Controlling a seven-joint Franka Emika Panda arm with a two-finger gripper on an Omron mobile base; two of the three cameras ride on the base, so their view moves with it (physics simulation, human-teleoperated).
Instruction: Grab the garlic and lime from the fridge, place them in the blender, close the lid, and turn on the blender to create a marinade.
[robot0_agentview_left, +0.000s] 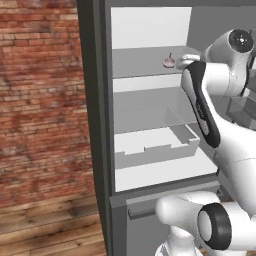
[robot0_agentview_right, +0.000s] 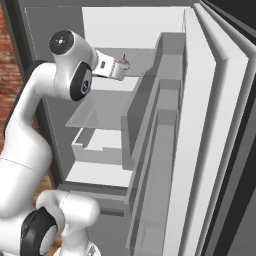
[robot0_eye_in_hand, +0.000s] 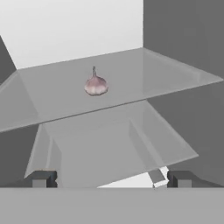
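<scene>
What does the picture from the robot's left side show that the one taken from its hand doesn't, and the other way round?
The left base view alone shows the red brick wall, the wooden floor, the robot's white jointed arm and the pale open-topped drawer lower in the fridge. The hand view alone shows the hand's two dark fingertips spread wide apart, with nothing between them. Both show the small whitish-pink garlic bulb standing upright on a flat grey shelf inside the tall dark grey fridge.

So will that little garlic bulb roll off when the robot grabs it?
The garlic looks rounded, so a nudge could roll it across the flat shelf. It seems small and probably light. The gripper is open, not touching it.
</scene>
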